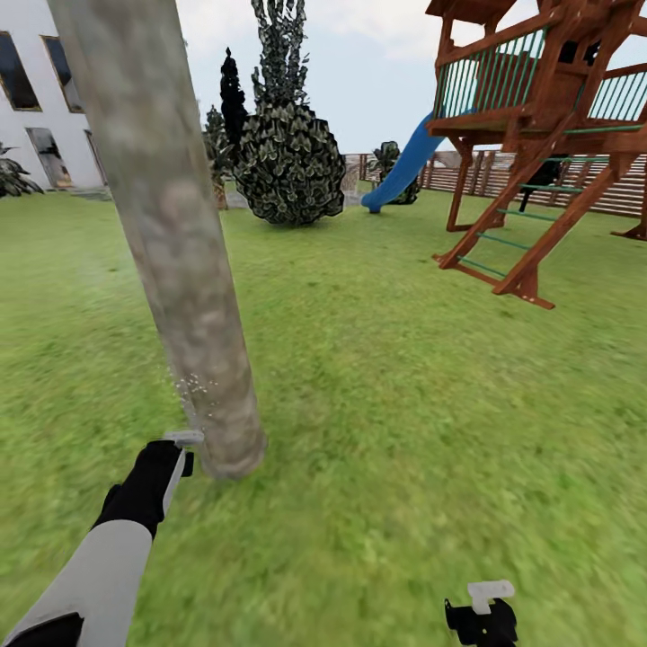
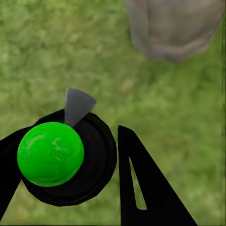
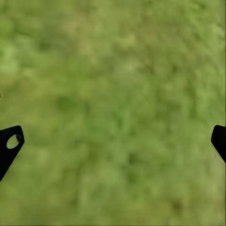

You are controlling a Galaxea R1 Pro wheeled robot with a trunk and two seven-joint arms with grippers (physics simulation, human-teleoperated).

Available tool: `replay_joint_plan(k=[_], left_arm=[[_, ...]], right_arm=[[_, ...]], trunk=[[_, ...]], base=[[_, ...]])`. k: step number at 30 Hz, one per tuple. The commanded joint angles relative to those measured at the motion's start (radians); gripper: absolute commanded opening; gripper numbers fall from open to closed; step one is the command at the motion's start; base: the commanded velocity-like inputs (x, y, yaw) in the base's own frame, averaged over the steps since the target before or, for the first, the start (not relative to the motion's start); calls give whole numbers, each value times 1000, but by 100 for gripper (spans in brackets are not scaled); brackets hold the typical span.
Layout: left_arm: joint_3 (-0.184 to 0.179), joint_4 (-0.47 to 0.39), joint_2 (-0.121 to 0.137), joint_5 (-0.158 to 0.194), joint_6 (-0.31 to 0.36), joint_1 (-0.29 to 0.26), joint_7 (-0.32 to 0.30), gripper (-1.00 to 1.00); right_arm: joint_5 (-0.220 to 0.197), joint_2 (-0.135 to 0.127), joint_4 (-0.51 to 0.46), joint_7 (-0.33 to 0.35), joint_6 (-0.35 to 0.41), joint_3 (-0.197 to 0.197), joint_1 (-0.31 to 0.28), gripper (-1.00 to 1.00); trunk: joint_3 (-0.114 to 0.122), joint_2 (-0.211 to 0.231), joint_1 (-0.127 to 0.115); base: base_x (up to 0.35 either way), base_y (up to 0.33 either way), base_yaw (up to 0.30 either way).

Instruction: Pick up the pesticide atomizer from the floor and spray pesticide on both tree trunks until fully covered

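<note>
A thick, pale grey-tan mottled tree trunk (image 1: 171, 234) rises from the lawn at the left of the head view, with fine white specks (image 1: 193, 386) low on it. My left gripper (image 1: 177, 460) is held out close beside the trunk's base. In the left wrist view it (image 2: 70, 141) is shut on the pesticide atomizer (image 2: 50, 153), a black round body with a bright green ball top and a grey nozzle pointing toward the trunk (image 2: 174, 28). My right gripper (image 1: 481, 618) hangs low at the right, open over bare grass (image 3: 113, 141).
A wooden play tower (image 1: 539, 135) with a blue slide (image 1: 404, 166) stands at the back right, before a slatted fence (image 1: 620, 193). Dark leafy shrubs (image 1: 288, 162) grow mid-back, and a white building (image 1: 45, 99) sits far left. Lawn (image 1: 386, 404) spreads to the right of the trunk.
</note>
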Motion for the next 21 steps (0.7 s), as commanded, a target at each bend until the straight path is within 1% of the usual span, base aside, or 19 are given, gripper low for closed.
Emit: replay_joint_plan(k=[1, 8, 11, 16, 21], left_arm=[[0, -1, -4, -5, 3, 3, 3, -100], [-1, -2, -8, -5, 1, 7, 2, -100], [-2, -8, -9, -5, 0, 11, 2, -100], [-1, -14, -9, -5, 1, 13, 1, -100], [4, -17, -6, -5, 1, 13, 1, -100]], right_arm=[[11, 0, 2, -3, -4, -7, -1, 100], [11, -1, 2, -3, -5, -7, -1, 100], [11, -1, 2, -3, -5, -7, -1, 100], [11, 0, 1, -3, -5, -7, -1, 100], [11, 0, 1, -3, -5, -7, -1, 100]], trunk=[[-1, 0, 0], [-1, 0, 0], [-1, 0, 0], [-1, 0, 0], [-1, 0, 0]], base=[[269, -169, 228], [268, -169, 31], [192, -226, 0], [40, -276, 29], [1, -285, 231]])
